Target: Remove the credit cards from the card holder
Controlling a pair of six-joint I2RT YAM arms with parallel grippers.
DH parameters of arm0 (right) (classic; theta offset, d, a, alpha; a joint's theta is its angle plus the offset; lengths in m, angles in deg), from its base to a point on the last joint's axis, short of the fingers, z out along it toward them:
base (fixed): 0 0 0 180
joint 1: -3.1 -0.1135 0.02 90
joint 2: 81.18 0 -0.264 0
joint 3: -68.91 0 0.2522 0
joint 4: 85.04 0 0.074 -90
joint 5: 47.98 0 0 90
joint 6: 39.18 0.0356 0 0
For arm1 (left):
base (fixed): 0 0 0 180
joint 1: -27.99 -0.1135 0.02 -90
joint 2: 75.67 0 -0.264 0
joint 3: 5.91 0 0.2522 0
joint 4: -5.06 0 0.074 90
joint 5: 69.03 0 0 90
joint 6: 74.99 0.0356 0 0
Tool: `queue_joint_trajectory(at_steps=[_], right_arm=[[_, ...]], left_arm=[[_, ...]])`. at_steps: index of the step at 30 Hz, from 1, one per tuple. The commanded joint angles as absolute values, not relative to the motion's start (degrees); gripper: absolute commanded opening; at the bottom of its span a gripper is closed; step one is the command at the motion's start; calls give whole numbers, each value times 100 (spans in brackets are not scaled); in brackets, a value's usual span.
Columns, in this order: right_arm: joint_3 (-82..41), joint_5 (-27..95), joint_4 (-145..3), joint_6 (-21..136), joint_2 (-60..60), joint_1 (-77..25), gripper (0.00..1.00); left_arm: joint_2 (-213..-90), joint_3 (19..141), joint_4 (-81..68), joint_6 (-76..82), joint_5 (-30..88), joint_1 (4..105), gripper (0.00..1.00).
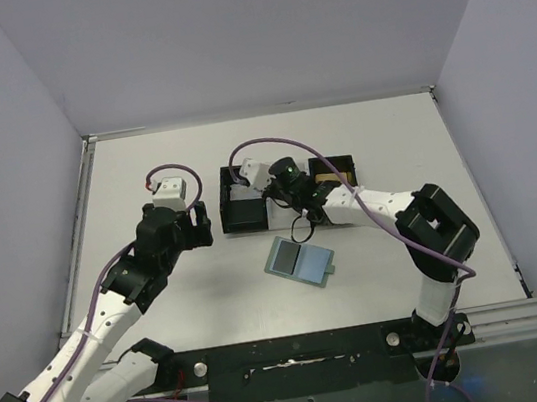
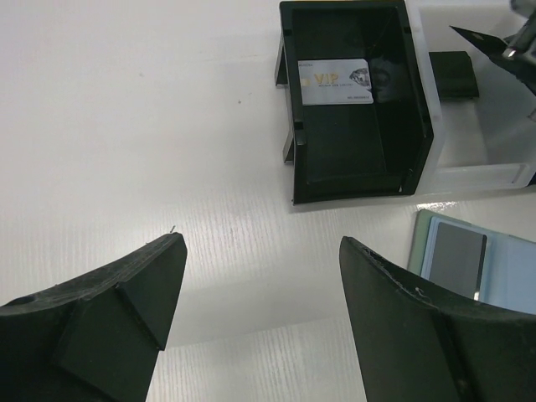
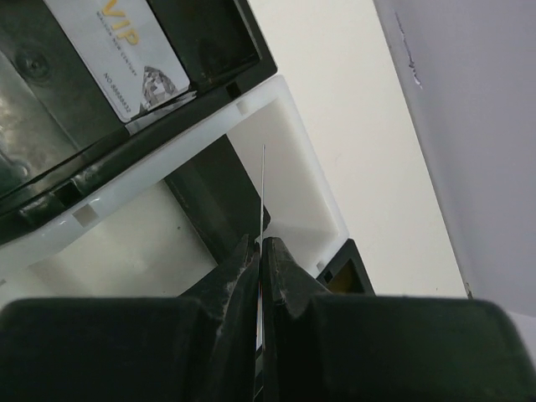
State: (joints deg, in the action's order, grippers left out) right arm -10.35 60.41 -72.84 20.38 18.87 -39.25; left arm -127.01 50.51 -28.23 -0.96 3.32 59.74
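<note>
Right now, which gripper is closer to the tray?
Right. The right gripper, shut on a card, hangs over the tray; left gripper, open, sits over the table off its left end.

Bare table point(image 1: 144, 179) opens left of the 3-compartment tray point(image 1: 226, 207), where the left gripper point(image 2: 260, 243) hovers with its jaws wide. A bare strip separates it from the tray's black left wall. The right arm point(image 1: 371, 208) slants across the tray's right end, and its purple cable point(image 1: 280, 142) arches along the tray's far side. The right gripper point(image 3: 261, 244), pinching a card point(image 3: 263, 180) edge-on, fills the air over the middle compartment. You find the left compartment, a VIP card point(image 2: 335, 81) on its floor, open from above. The card holder point(image 1: 300, 262) lies flat and open just in front of the tray, with bare table on its near side.
</note>
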Motion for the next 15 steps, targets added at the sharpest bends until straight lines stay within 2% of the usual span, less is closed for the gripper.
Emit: queue_joint_trajectory(at_steps=[1,15], right_arm=[[-1291,6175,-7390,1582,2083,-3882,0],[-1621,6090,-7616,720,2819,-3658,4]], left_arm=[[-12574,5127,-2670,48,475,6002,73],[-12464,5119,-2691,126,469,6016,73]])
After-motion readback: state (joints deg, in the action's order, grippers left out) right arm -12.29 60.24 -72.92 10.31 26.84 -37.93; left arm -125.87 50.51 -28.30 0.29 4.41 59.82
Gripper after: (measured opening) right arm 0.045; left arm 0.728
